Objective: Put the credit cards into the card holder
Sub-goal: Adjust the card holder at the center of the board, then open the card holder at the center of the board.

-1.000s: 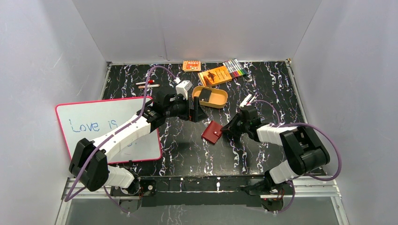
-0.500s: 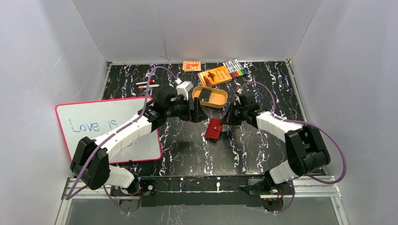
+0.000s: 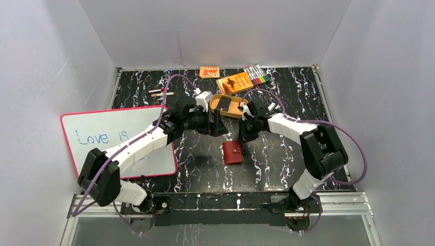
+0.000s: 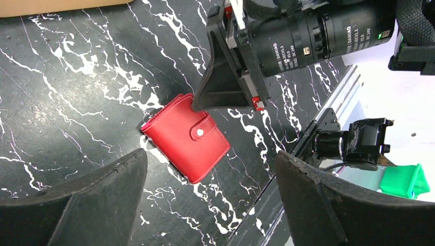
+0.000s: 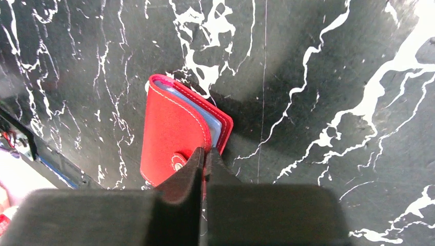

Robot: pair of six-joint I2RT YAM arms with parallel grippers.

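Note:
The card holder [image 3: 232, 152] is a red wallet snapped closed, held at a tilt over the black marbled table, also seen in the left wrist view [image 4: 187, 138] and the right wrist view [image 5: 174, 136]. My right gripper [image 3: 242, 134] is shut, and its tips [image 5: 205, 152] sit at the wallet's far edge beside the snap tab with that edge pinched between them. My left gripper [image 3: 215, 125] hangs open just beyond the wallet, its fingers [image 4: 77, 205] wide apart above it. A dark credit card [image 3: 224, 104] lies in the tan oval tray [image 3: 238, 108], partly hidden by both arms.
A pink-framed whiteboard [image 3: 118, 141] lies on the left under the left arm. Orange packets [image 3: 235, 82] and a set of coloured markers [image 3: 256, 76] sit at the back. Two pens [image 3: 160, 93] lie at the back left. The metal front rail [image 4: 328, 113] runs close to the wallet.
The right gripper swung from the wallet's right side to its far edge and closed fully. The wallet turned and slid toward the near edge, now held at a tilt. The left arm barely moved.

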